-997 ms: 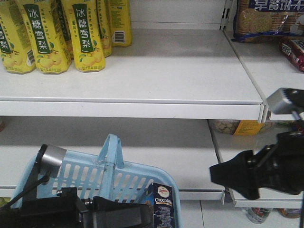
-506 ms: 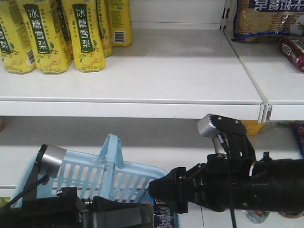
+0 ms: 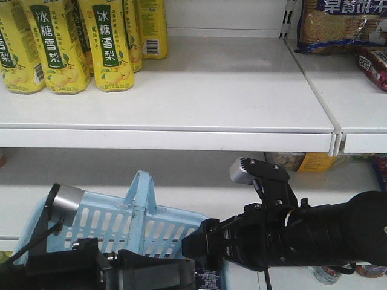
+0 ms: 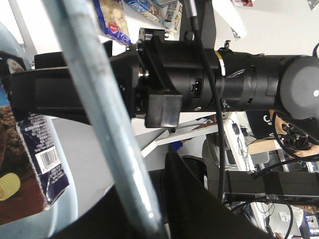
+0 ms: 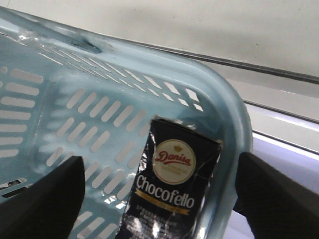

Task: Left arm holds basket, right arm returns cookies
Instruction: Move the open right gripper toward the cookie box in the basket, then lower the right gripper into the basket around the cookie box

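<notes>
The light blue basket hangs low at the left in front of the shelves, its hoop handle raised. My left gripper is shut on the basket's handle bar, which runs between its black jaws. The cookies, a dark navy "Chocofello" box, stand in the basket's right corner against the wall. My right gripper is open just above them, one finger on each side and neither touching. In the front view my right arm reaches in from the right and covers most of the box.
Yellow drink bottles stand on the upper shelf at the left. A biscuit bag and a red pack lie at the upper right. A clear tub with an orange label sits on the lower right shelf.
My right arm has swung left and down from the right edge to the basket's right corner and now covers the cookies in the front view. The basket and left arm have stayed still.
</notes>
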You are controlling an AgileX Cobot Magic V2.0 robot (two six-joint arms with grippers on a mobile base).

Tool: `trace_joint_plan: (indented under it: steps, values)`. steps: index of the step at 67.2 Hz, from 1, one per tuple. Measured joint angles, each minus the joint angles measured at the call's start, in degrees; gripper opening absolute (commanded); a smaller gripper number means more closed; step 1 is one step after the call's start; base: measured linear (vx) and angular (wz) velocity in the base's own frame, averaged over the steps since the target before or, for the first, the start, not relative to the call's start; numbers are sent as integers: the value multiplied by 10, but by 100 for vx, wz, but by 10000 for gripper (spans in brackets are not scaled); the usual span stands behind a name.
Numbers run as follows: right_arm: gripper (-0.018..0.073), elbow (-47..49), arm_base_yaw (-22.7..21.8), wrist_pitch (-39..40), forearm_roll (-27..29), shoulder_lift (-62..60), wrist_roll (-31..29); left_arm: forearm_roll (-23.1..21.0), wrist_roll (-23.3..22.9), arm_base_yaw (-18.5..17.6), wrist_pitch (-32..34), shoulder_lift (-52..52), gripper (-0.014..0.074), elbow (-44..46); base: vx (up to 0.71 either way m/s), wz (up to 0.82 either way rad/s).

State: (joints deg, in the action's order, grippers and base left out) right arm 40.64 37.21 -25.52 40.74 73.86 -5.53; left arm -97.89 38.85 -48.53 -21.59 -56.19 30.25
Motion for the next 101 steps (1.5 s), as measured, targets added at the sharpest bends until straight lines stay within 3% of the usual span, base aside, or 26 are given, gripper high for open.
trace_joint_plan:
  steps: [26, 83, 101]
  values:
    - [585, 0, 57, 23, 8, 4, 1, 0, 0, 0, 0, 0, -6, 0, 0, 0]
    - [540, 0, 59, 43, 31, 32, 3, 6, 0, 0, 26, 0, -6, -5, 0, 0]
    - [540, -2, 57, 55, 72, 33, -2, -2, 0, 2, 30, 1, -6, -5, 0, 0]
